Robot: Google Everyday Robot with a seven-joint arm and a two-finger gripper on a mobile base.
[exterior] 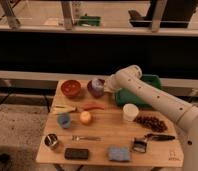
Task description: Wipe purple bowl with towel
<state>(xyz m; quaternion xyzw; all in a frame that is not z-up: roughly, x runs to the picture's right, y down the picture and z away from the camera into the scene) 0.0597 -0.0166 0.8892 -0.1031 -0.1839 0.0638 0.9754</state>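
The purple bowl (94,90) stands at the back of the wooden table (107,135), right of a red-brown bowl (71,88). My gripper (101,84) reaches in from the right on the white arm (152,97) and sits over the purple bowl's right half, at or inside its rim. A pale grey-blue patch (97,82) shows in the bowl at the gripper's tip; I cannot tell if it is cloth or part of the gripper. A folded blue towel-like cloth (118,153) lies at the table's front edge, far from the gripper.
A green tray (142,92) sits under the arm at the back right. A white cup (130,112), dark grapes (151,122), an orange fruit (85,117), a blue cup (64,120), a red chilli (92,106), a metal cup (52,141) and a dark block (76,153) stand around.
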